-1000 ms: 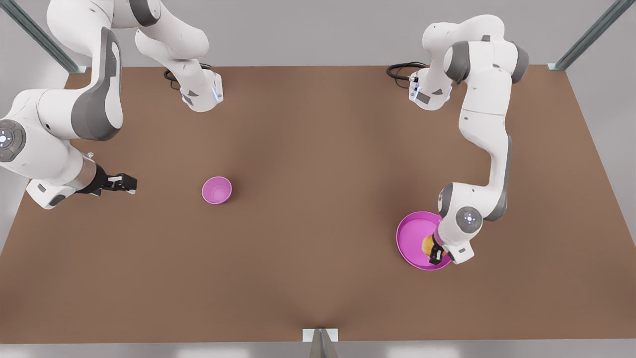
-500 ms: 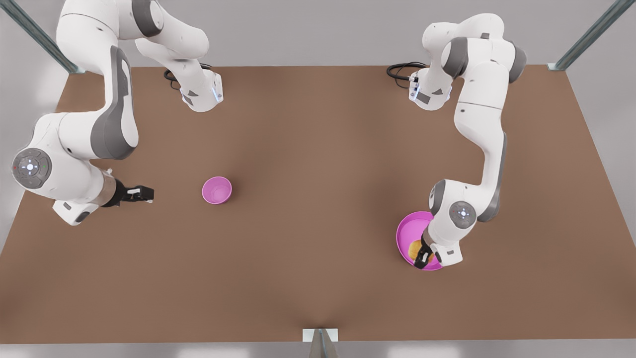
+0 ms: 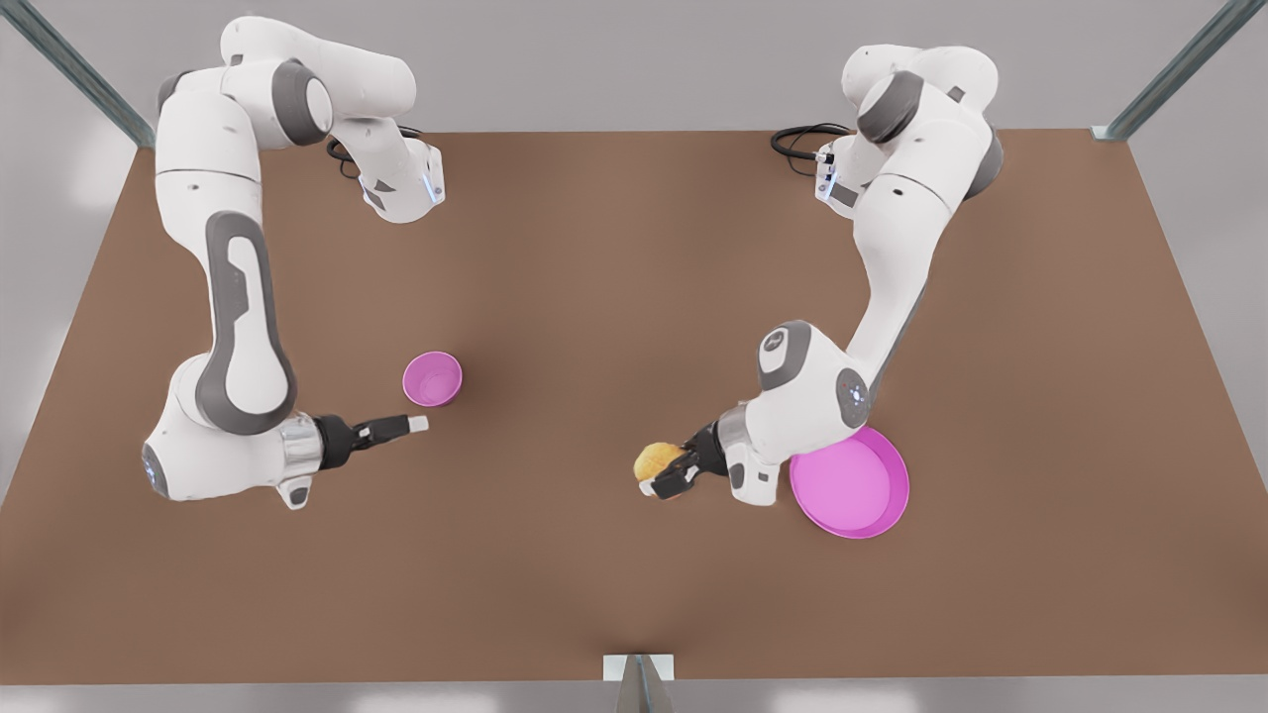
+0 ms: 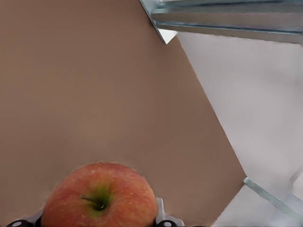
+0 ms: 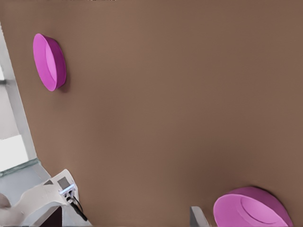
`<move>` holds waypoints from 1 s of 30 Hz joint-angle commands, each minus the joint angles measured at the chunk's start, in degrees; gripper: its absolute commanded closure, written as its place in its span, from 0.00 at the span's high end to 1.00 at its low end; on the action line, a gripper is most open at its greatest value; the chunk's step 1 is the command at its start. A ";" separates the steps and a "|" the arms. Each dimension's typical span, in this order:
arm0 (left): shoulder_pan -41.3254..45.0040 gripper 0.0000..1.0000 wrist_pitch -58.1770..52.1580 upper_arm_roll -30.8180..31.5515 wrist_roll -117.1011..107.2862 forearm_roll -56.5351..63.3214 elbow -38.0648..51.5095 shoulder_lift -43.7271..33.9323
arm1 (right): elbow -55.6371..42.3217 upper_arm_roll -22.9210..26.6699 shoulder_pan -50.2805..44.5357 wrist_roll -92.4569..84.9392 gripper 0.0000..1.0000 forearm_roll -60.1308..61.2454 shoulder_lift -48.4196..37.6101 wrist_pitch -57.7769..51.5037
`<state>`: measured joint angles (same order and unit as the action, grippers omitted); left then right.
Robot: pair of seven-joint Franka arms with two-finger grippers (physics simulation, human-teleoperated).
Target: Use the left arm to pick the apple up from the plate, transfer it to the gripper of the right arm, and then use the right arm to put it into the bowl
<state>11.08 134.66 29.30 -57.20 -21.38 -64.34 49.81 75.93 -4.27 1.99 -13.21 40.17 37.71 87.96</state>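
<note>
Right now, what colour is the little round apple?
Red-orange with a yellow-green patch round the stem, best in the left wrist view.

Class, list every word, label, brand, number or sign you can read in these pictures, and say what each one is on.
None: the apple, plate, bowl and table carry no readable text. The arms' small joint markings are too small to read.

1. The small round yellow-orange apple with a red blush is clamped in the left arm's slim black claw, above the brown counter.
2. The wide shallow magenta plate lies flat just behind that claw's wrist.
3. The small deep magenta bowl stands upright just beside the right arm's black linkage claw.
</note>
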 commanded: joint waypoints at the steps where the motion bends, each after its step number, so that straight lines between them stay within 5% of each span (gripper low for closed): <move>1: 0.00 0.88 -0.10 3.48 35.66 -6.13 2.11 2.49 | 0.09 -0.04 0.03 -6.74 1.00 10.09 1.05 0.02; 4: 1.05 0.88 0.77 3.92 38.13 -6.04 6.41 5.74 | 0.27 -0.74 0.21 -5.60 1.00 19.15 3.68 -0.42; 8: 3.69 0.88 14.22 7.79 37.78 -8.32 8.97 10.22 | -0.08 -9.18 3.11 -5.68 1.00 30.40 9.31 0.02; 20: 5.36 0.89 18.09 7.97 37.78 -8.94 9.14 11.19 | -4.03 -16.38 3.46 -6.74 1.00 35.76 14.67 11.87; 30: 6.32 0.89 20.90 7.97 34.70 -8.94 9.05 11.19 | -7.38 -19.46 5.21 -70.89 1.00 34.79 17.48 13.82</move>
<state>17.39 154.25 37.21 -27.89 -30.14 -55.31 61.11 68.43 -23.70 7.09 -35.97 75.06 55.27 100.95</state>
